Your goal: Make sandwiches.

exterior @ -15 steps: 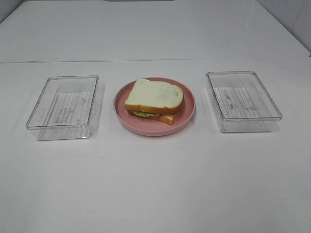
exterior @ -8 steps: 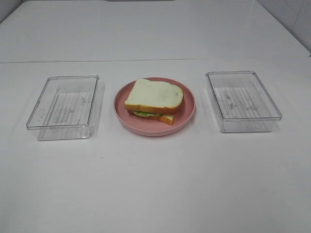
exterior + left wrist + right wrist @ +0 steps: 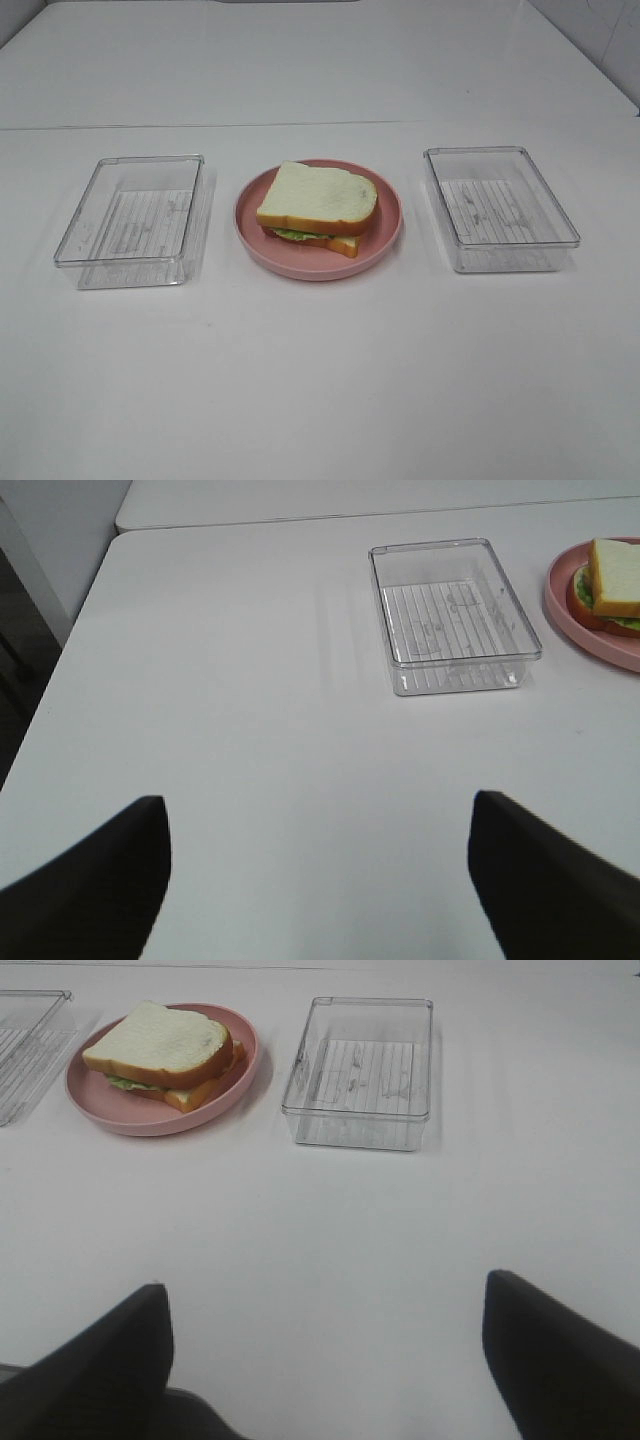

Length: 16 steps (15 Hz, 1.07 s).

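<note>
The sandwich [image 3: 317, 208] sat on the pink plate [image 3: 258, 240], which lay on the white table [image 3: 320, 380] between two clear trays. It looked fully stacked: a white slice on top, another underneath, and a little green lettuce [image 3: 291, 234] showing at the near edge. No other filling could be made out from the high view. The left tray [image 3: 133, 220] stood just beside the plate on one side, the right tray [image 3: 498, 207] about as close to the plate on the other side, and neither tray held any loose ingredient.

Neither arm showed in the high view. In its own wrist view, the left gripper [image 3: 318, 880] hung well back from the plate with its jaws spread wide and nothing between them. The right gripper [image 3: 325, 1360] was likewise spread wide and gripping nothing, also well back from the plate.

Judging by this, the stacking step appeared done and the arms seemed parked away from the plate. If anything remained, the next move would call for a gripper to reach toward the plate, but no spare piece lay in sight to pick up
</note>
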Each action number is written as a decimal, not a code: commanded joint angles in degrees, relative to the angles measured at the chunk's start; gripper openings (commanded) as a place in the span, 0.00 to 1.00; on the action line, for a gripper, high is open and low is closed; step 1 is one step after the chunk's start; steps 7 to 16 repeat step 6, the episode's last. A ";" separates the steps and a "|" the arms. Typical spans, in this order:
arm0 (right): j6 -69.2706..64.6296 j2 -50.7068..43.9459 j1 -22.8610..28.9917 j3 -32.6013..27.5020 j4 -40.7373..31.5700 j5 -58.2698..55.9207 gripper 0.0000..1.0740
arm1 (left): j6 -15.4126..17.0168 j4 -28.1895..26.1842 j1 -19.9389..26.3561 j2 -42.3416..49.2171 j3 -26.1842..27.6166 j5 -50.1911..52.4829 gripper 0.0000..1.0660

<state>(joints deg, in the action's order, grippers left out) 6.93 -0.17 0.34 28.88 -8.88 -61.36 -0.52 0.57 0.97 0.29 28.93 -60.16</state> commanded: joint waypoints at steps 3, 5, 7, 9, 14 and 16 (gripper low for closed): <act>-0.11 -0.86 -0.23 -0.06 -0.29 0.52 0.75 | -0.06 -0.11 0.17 1.43 -0.40 0.34 0.73; -0.11 -0.86 -0.23 -0.06 -0.29 0.52 0.75 | -0.06 -0.11 0.17 1.43 -0.40 0.34 0.73; -0.11 -0.86 -0.23 -0.06 -0.29 0.52 0.75 | -0.06 -0.11 0.17 1.43 -0.40 0.34 0.73; -0.11 -0.86 -0.23 -0.06 -0.29 0.52 0.75 | -0.06 -0.11 0.17 1.43 -0.40 0.34 0.73; -0.11 -0.86 -0.23 -0.06 -0.29 0.52 0.75 | -0.06 -0.11 0.17 1.43 -0.40 0.34 0.73; -0.11 -0.86 -0.23 -0.06 -0.29 0.52 0.75 | -0.06 -0.11 0.17 1.43 -0.40 0.34 0.73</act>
